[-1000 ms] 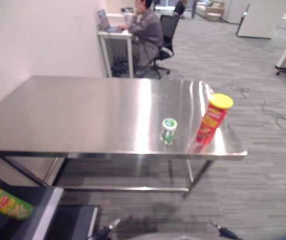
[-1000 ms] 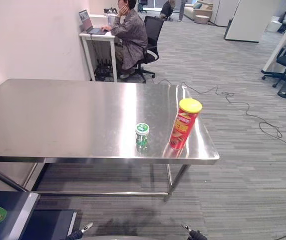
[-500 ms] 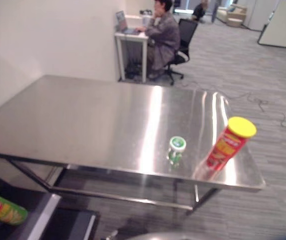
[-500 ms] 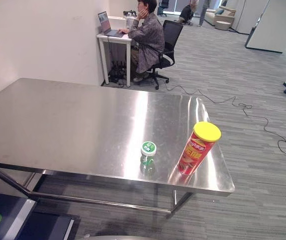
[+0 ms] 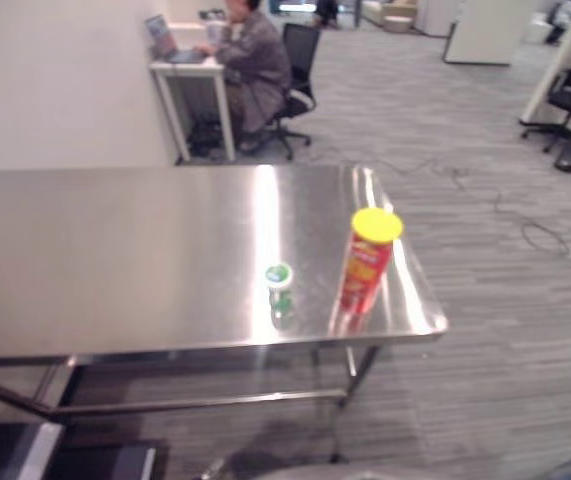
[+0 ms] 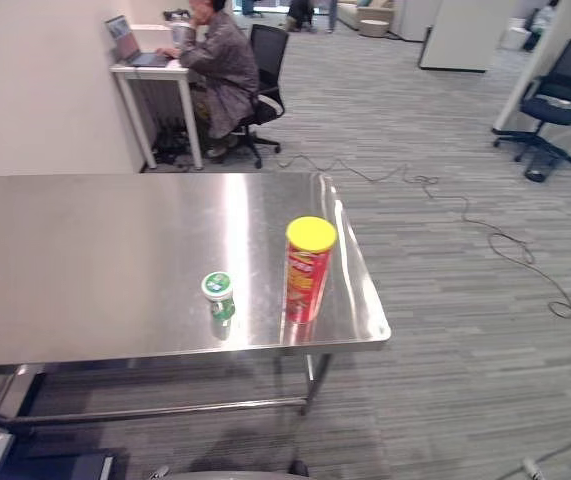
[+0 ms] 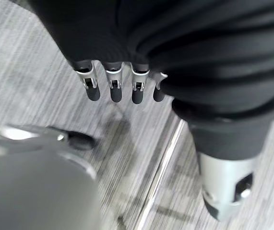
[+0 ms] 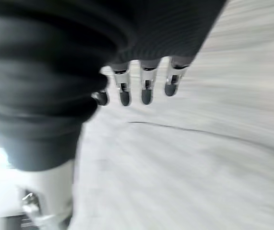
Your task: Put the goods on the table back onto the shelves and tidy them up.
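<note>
Upright, red can [image 6: 309, 268] on table [image 6: 85, 260], apart from fingers [image 7: 113, 86].

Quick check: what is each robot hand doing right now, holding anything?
Left robot hand: open, fingers relaxed over the floor, holding nothing.
Right robot hand: open, fingers relaxed over the floor, holding nothing.

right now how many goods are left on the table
2. A red chip can with a yellow lid stands upright near the steel table's right front corner. A small green-capped bottle stands just to its left, apart from it. Nothing seems hidden.
</note>
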Tool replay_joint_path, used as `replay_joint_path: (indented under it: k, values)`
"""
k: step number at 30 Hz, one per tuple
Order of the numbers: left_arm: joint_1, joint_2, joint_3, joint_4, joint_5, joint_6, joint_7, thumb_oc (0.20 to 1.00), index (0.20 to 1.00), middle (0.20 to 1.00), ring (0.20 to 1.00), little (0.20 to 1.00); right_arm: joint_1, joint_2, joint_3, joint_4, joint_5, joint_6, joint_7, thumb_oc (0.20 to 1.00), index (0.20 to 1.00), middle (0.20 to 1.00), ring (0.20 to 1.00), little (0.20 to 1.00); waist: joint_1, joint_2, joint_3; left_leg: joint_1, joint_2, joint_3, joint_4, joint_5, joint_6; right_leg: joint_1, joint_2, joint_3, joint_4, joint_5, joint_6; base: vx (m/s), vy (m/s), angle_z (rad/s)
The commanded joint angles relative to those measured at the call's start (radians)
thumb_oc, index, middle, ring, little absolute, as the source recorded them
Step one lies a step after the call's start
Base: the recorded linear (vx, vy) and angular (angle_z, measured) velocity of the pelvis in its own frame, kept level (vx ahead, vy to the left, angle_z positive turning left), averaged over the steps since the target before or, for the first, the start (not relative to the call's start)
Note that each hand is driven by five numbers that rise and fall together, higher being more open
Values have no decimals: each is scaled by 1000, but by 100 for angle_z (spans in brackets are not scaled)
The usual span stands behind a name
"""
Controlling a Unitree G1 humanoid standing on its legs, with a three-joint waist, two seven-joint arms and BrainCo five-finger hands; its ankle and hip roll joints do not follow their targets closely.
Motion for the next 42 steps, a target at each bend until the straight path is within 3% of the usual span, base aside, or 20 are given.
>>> replay_joint_path:
  k: [1,2,3,7,8,9,10,12,21,22,25,27,29,36,42]
  values:
    - [-46,-28,28,68,39,-1,-10,1000,1000,1000,1000,1000,-19,-73,-22,-96,-100,-69,-58,1000,1000,1000,1000,1000,-16,11,-19,-75,64,-117,0,59,-82,86,-61,50,2,-44,74,20,1,-7]
    - [-46,-29,27,68,39,-1,-10,1000,1000,1000,1000,1000,-16,-70,-24,-103,-104,-65,-60,1000,1000,1000,1000,1000,-16,12,-21,-71,65,-119,0,49,-82,90,-60,50,2,-52,74,33,4,-7]
    - [-47,-38,53,61,39,5,-8,1000,1000,1000,1000,1000,13,-76,-82,-296,-217,-74,-83,1000,1000,1000,1000,1000,-24,13,-25,-70,66,-117,0,46,-80,88,-59,53,2,-53,74,0,0,0]
    - [-42,-46,59,35,40,0,-11,1000,1000,1000,1000,1000,22,-154,-145,-540,-427,-81,-93,1000,1000,1000,1000,1000,-26,14,-27,-64,69,-108,0,41,-78,88,-56,66,2,-55,75,27,2,-3]
    - [-42,-48,54,25,39,-2,-15,1000,1000,1000,1000,1000,21,-187,-162,-597,-483,-79,-90,1000,1000,1000,1000,1000,-24,14,-26,-61,70,-107,0,38,-77,90,-56,69,2,-56,75,0,0,0]
    - [-36,-48,43,7,46,-6,-27,1000,1000,1000,1000,1000,7,-275,-195,-693,-587,-76,-78,1000,1000,1000,1000,1000,-17,11,-27,-59,71,-106,0,38,-77,92,-56,69,2,-57,76,0,0,0]
    - [-36,-50,42,6,46,-6,-27,1000,1000,1000,1000,1000,8,-275,-196,-696,-589,-74,-79,1000,1000,1000,1000,1000,-16,13,-27,-59,71,-106,0,37,-77,92,-55,68,2,-58,76,0,4,-5]
    - [-31,-48,13,-21,48,-12,-46,1000,1000,1000,1000,1000,-78,-382,-184,-838,-638,-97,-17,1000,1000,1000,1000,1000,10,8,-27,-58,70,-112,0,44,-75,96,-57,58,2,-56,77,-16,0,-2]
    - [-39,-52,-48,-41,53,-26,-50,1000,1000,1000,1000,1000,-342,-462,-33,-999,-586,-139,66,1000,1000,1000,1000,1000,72,0,-37,-68,65,-146,0,55,-74,105,-59,16,2,-65,75,-2,-10,15]
    - [-34,-42,-71,-44,51,-26,-50,1000,1000,1000,1000,1000,-445,-489,101,-961,-474,-133,164,1000,1000,1000,1000,1000,104,-6,-40,-65,66,-163,0,50,-78,118,-59,-1,2,-78,71,-2,-29,30]
    - [-32,-43,-70,-45,51,-26,-52,1000,1000,1000,1000,1000,-473,-503,144,-943,-468,-125,186,1000,1000,1000,1000,1000,103,-6,-41,-66,65,-166,0,52,-78,120,-59,-5,2,-78,70,8,-15,10]
    - [-29,-45,-96,-51,48,-25,-64,1000,1000,1000,1000,1000,-562,-568,282,-867,-427,-97,271,1000,1000,1000,1000,1000,128,-11,-41,-67,66,-175,0,59,-82,124,-57,-21,2,-80,67,-16,-16,23]
    - [-28,-46,-112,-53,47,-24,-66,1000,1000,1000,1000,1000,-597,-582,332,-829,-405,-89,285,1000,1000,1000,1000,1000,137,-14,-41,-69,66,-180,0,62,-84,125,-57,-27,2,-81,66,-17,-6,10]
    - [-26,-52,-109,-59,24,-28,-76,1000,1000,1000,1000,1000,-684,-638,480,-791,-318,-76,384,1000,1000,1000,1000,1000,142,-21,-40,-75,65,-191,0,68,-89,126,-58,-44,2,-80,65,-7,-4,5]
    - [-26,-54,-118,-67,11,-32,-83,1000,1000,1000,1000,1000,-706,-644,539,-785,-259,-72,426,1000,1000,1000,1000,1000,147,-23,-41,-76,66,-196,0,70,-91,128,-59,-52,2,-80,65,-2,-2,7]
